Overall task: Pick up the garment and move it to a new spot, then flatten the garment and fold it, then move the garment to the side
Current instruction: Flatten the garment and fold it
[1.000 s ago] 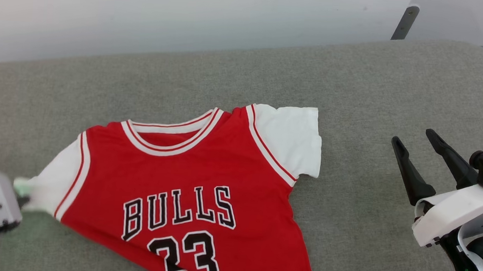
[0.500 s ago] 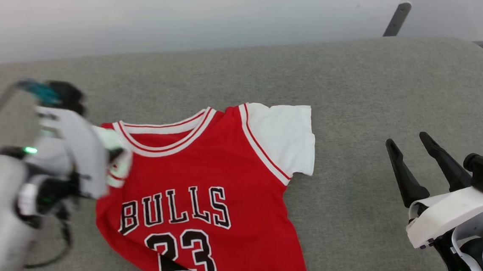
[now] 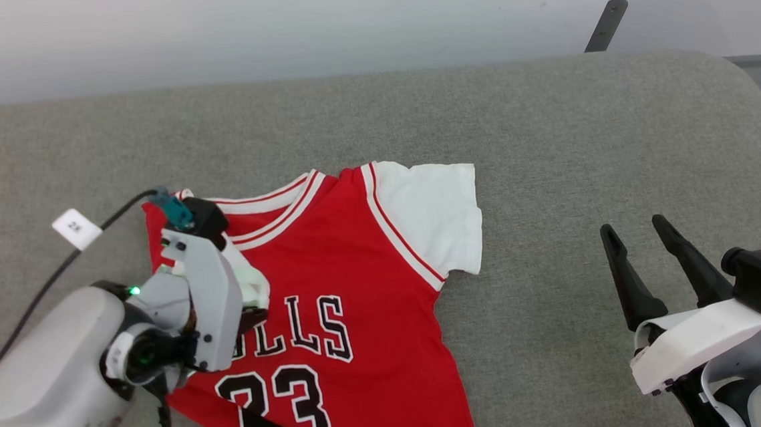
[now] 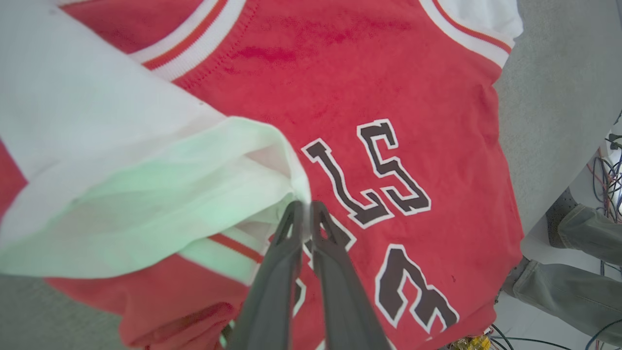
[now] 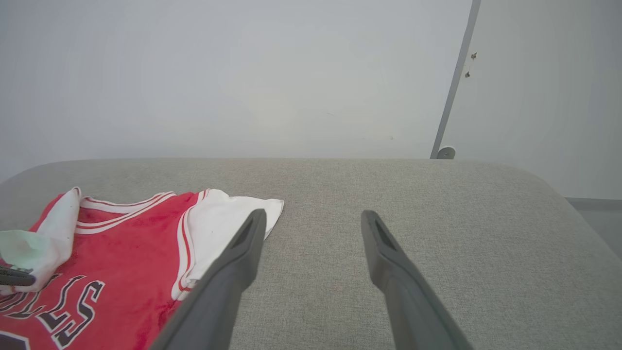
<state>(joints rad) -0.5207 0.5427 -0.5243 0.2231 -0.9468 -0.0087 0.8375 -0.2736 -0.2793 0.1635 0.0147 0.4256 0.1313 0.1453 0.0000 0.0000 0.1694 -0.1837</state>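
On a grey cushion (image 3: 560,139) against a pale wall (image 3: 300,27), the garment (image 3: 375,287) lies front up, its black lettering facing my head camera. Its collar is towards the wall and its hem runs off the bottom of that view. My left gripper (image 4: 303,214) has its two dark fingers pressed together on the hem of the left-hand sleeve (image 4: 146,165), pinching the white cloth just at the cuff edge. The sleeve is raised and doubled over the chest, covering the first letters of the team name. I judge this to be the fold in progress: the sleeve goes inwards first, so the body can be folded into a tidy rectangle.

The other sleeve (image 3: 430,217) lies flat and spread on the cushion, not yet folded. My right gripper (image 3: 633,226) hovers well apart from the shirt on the bare fabric, fingers spread wide and holding nothing. I keep it clear there, by my reading, so it drags no cloth and is ready for that far sleeve. A tagged cable (image 3: 76,227) trails from my left arm across the cushion beside the collar (something to watch for snagging).
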